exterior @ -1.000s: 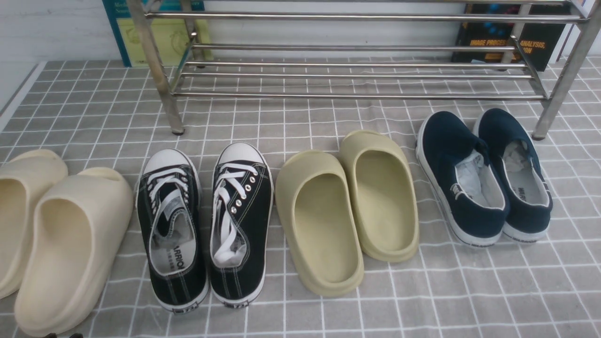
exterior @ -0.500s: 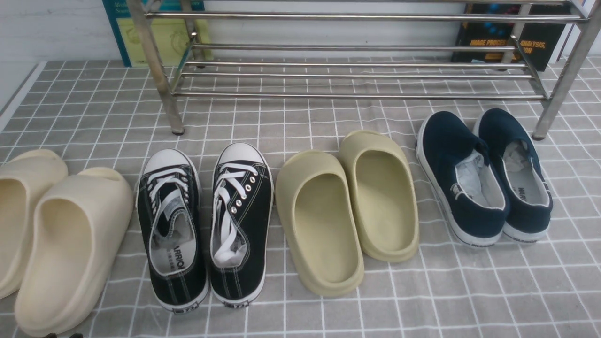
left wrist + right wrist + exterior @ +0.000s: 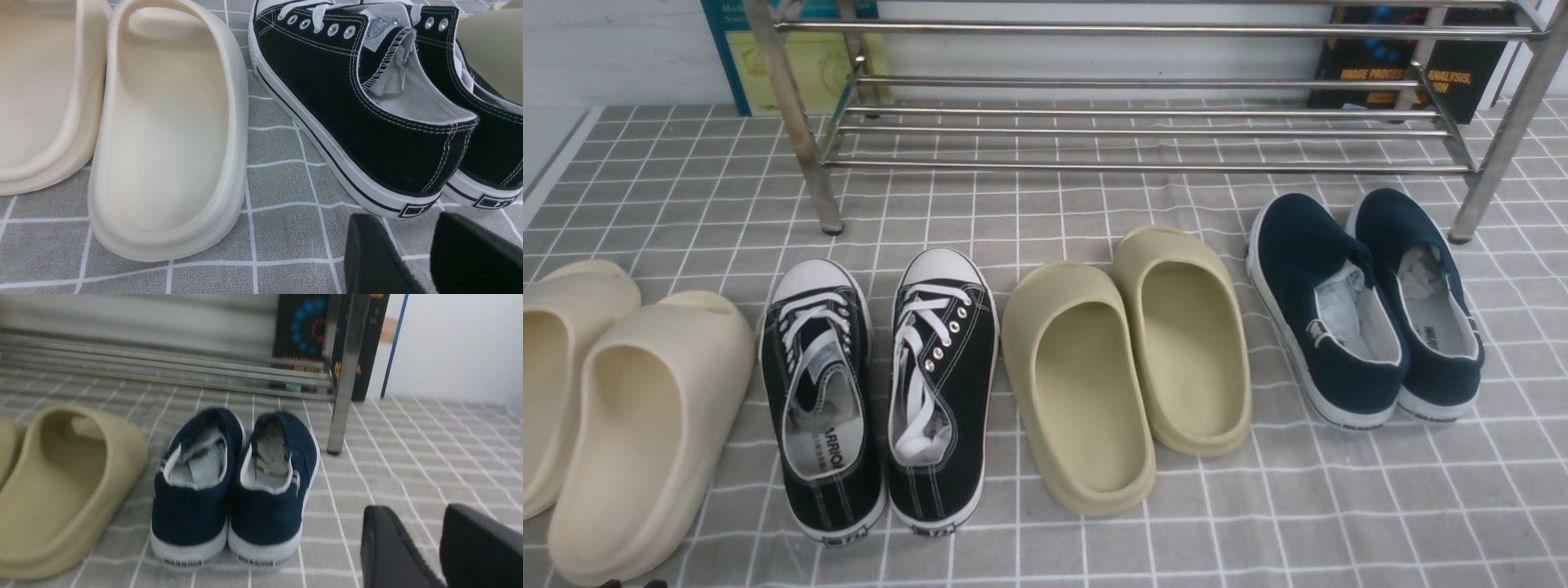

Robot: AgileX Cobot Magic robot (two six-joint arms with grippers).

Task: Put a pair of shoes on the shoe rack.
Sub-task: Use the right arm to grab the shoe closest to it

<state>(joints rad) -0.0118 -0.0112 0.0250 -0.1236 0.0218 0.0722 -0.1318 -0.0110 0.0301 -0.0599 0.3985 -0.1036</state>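
Note:
The pair of navy-blue slip-on shoes (image 3: 1319, 314) stands side by side on the checked cloth at the right, toes toward the shoe rack (image 3: 1143, 131), close to its front right leg. In the right wrist view the shoes (image 3: 271, 482) show heel-on, with the rack leg (image 3: 343, 375) just beyond them. My right gripper (image 3: 412, 510) is open and empty, low over the cloth, behind the heels and off to one side of them. My left gripper (image 3: 402, 218) is open and empty behind the heel of a black sneaker (image 3: 367, 102). The front view shows only the fingertips of my left gripper, at the bottom left edge.
Black lace-up sneakers (image 3: 882, 392), olive-green slides (image 3: 1127, 359) and cream slides (image 3: 629, 416) stand in a row left of the navy pair. Books (image 3: 1405, 65) lean on the wall behind the rack. The cream slide (image 3: 167, 130) lies beside the left gripper.

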